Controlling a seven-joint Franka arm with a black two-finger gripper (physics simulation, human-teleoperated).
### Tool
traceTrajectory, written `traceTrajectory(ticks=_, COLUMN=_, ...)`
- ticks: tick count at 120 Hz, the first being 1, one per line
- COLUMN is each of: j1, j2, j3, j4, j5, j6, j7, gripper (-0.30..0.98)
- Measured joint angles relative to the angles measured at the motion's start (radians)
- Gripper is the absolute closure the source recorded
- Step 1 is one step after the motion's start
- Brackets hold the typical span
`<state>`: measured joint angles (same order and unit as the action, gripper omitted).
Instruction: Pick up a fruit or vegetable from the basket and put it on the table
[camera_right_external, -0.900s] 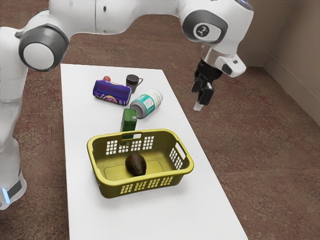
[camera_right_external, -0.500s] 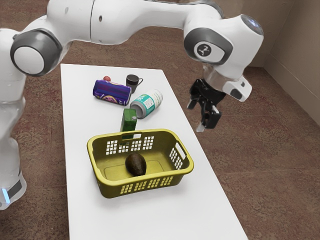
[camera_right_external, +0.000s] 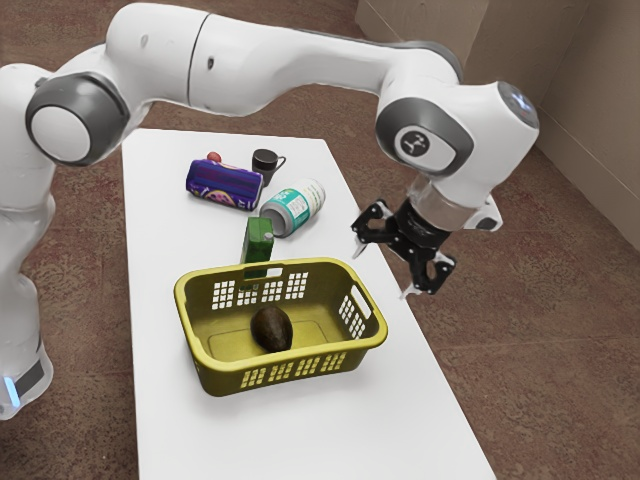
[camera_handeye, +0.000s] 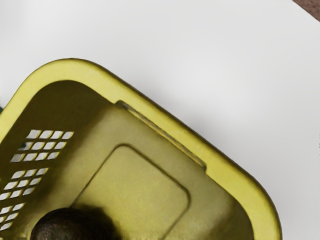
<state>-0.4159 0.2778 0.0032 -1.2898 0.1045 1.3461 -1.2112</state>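
Observation:
My gripper (camera_right_external: 383, 272) hangs in the air in the exterior view, above and beyond the basket's right end, its two fingers spread wide with nothing between them. The yellow-green basket (camera_right_external: 232, 376) stands on the white table (camera_right_external: 185, 430). Inside it a dark brown avocado-like fruit (camera_right_external: 271, 329) lies on the floor near the middle. In the wrist view the basket (camera_handeye: 165, 117) is seen from above at one end, with part of the dark fruit (camera_handeye: 67, 226) inside, cut off by the view's edge.
Behind the basket stands a green carton (camera_right_external: 258, 240). Farther back lie a white and teal bottle (camera_right_external: 296, 207) and a purple package (camera_right_external: 224, 185), with a dark mug (camera_right_external: 265, 162) and a small red round thing (camera_right_external: 214, 157) near them.
My hand has come down and turned, its fingers now showing widely spread toward the basket's right end in the exterior view. The basket and fruit have not moved.

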Motion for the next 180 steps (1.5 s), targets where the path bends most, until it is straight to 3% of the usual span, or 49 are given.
traceTrajectory(ticks=8, j1=-0.100, j2=-0.056, j3=0.174, j4=-0.134, j5=-0.046, j6=0.065, j7=-0.054, gripper=0.00)
traceTrajectory(ticks=14, j1=-0.145, j2=-0.093, j3=0.245, j4=-0.217, j5=-0.074, j6=0.121, j7=-0.090, gripper=0.00)
traceTrajectory(ticks=51, j1=-0.364, j2=-0.234, j3=0.405, j4=-0.519, j5=-0.124, j6=0.439, j7=-0.351, gripper=0.00)
traceTrajectory(ticks=68, j1=-0.354, j2=-0.249, j3=0.414, j4=-0.566, j5=-0.129, j6=0.526, j7=-0.456, gripper=0.00)
traceTrajectory(ticks=84, j1=-0.345, j2=-0.338, j3=0.404, j4=-0.639, j5=-0.125, j6=0.570, j7=-0.541, gripper=0.00)
traceTrajectory(ticks=113, j1=-0.381, j2=-0.410, j3=0.314, j4=-0.670, j5=-0.093, j6=0.563, j7=-0.685, gripper=0.00)
traceTrajectory(ticks=141, j1=-0.291, j2=-0.533, j3=0.263, j4=-0.813, j5=-0.091, j6=0.557, j7=-0.772, gripper=0.00)
traceTrajectory(ticks=180, j1=-0.231, j2=-0.545, j3=0.236, j4=-0.876, j5=-0.115, j6=0.555, j7=-0.855, gripper=0.00)
